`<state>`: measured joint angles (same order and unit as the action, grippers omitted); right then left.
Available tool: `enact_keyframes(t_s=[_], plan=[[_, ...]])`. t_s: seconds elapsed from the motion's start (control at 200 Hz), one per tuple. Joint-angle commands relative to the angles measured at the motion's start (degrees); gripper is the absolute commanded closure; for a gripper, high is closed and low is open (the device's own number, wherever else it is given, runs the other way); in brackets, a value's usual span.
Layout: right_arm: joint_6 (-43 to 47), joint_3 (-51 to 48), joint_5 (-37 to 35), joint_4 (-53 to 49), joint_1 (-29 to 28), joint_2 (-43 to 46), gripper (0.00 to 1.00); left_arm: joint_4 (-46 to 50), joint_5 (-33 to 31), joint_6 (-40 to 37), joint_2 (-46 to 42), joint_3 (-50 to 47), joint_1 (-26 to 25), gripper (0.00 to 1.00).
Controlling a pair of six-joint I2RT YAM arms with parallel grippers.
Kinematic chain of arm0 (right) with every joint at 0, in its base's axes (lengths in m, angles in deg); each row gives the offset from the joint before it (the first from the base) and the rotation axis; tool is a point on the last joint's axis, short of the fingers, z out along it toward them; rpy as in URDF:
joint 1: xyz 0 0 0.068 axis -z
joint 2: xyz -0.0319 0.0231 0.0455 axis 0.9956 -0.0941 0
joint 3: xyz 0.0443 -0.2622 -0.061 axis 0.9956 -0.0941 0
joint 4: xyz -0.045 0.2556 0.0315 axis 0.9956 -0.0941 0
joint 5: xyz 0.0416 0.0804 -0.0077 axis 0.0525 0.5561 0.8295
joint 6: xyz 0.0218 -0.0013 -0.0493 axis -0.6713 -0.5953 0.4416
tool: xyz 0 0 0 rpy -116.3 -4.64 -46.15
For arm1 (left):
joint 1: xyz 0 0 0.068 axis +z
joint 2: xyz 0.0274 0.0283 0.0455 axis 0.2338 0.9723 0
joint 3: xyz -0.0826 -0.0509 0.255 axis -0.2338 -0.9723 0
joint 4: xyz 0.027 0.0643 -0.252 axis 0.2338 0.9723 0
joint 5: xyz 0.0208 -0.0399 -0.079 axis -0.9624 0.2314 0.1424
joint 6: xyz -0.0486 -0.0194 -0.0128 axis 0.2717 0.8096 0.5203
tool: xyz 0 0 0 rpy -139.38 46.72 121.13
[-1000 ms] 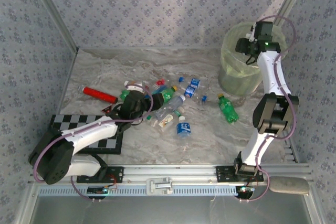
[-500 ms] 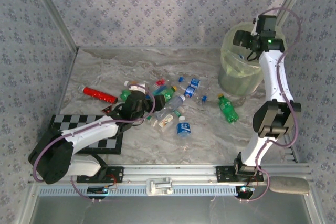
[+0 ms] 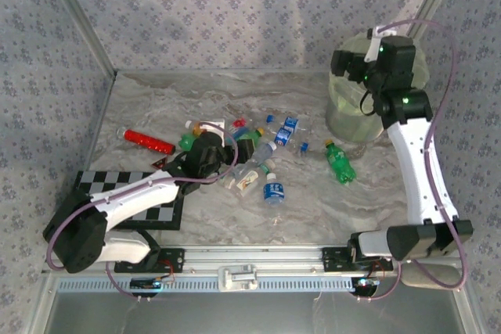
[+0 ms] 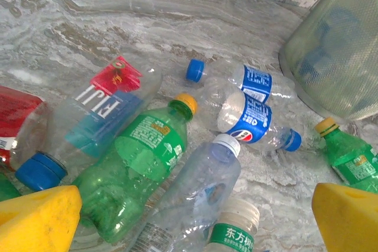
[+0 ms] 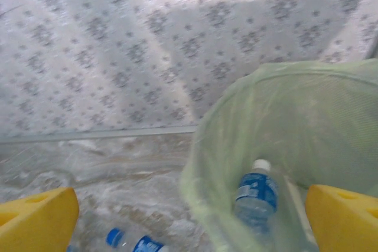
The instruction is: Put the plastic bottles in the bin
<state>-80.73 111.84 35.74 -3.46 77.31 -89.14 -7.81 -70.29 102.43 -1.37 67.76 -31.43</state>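
Where my left gripper (image 4: 192,221) hangs spread and empty, the nearest green bottle (image 4: 139,175) lies slantwise, orange cap pointing away to the right. Beside it the FIJI bottle (image 4: 88,125) runs parallel, blue cap toward me. Farther off lies a crushed Pepsi-labelled bottle (image 4: 245,119) on the table (image 4: 118,33). At the back right the bin (image 5: 283,116) holds a blue-labelled bottle (image 5: 255,196), cap up, and my right gripper (image 5: 190,219) hangs above its rim, fingers wide apart, holding nothing.

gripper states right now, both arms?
Left gripper: open, empty, fingers spread above the plastic bottles.
Right gripper: open, empty, above the bin.
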Motion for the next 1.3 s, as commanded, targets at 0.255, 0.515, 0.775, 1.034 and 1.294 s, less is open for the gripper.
enact_keyframes(t_s=[0.255,0.515,0.775,1.034,1.294], plan=[[-1.88,-17.83,0.55,-2.10,-10.79,6.63,0.00,0.04,-1.73,5.08,-8.90,-4.72,8.12,0.00],[-6.62,-23.07,-2.58,-8.94,-12.80,1.86,0.00,1.59,-2.13,9.42,-12.60,-8.33,12.74,0.00],[-9.30,-27.81,-11.46,-11.48,-11.74,-4.28,0.00,2.20,-0.40,11.71,-12.18,-9.13,14.23,0.00],[-10.31,-30.17,-17.33,-10.69,-10.72,-9.49,0.00,1.19,1.69,13.32,-9.33,-8.82,14.29,0.00],[-10.64,-33.56,-17.08,-8.00,-9.60,-12.98,0.00,-0.13,4.30,14.55,-6.41,-8.20,14.27,0.00]])
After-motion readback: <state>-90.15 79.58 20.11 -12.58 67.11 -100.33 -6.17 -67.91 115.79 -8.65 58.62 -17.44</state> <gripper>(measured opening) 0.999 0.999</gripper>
